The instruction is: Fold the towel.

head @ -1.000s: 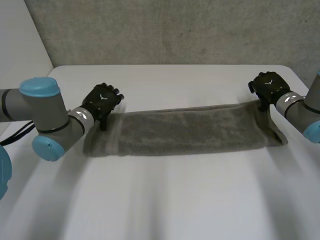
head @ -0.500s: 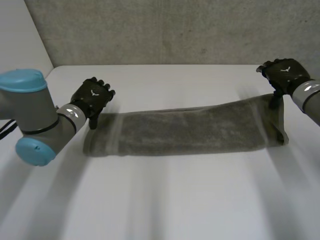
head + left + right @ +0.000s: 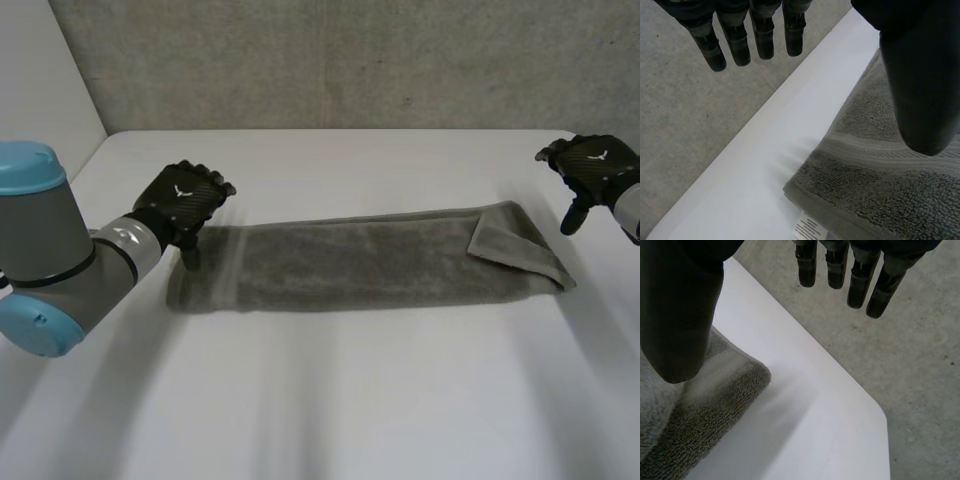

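**Towel lies long on the table, both hands open**

The towel (image 3: 370,262) lies flat on the white table (image 3: 330,400). It is a long grey strip that runs from side to side. At its right end one corner is turned over on top.

The left hand (image 3: 185,200) is at the towel's left end, by the far corner. Its fingers (image 3: 740,45) are straight and away from the thumb (image 3: 920,90), and they hold nothing. The thumb hangs over the towel. A small white tag (image 3: 809,231) peeks out at the towel's edge there.

The right hand (image 3: 592,168) is just past the right end and does not touch the towel. Its fingers are straight and apart from its thumb too, and hold nothing.
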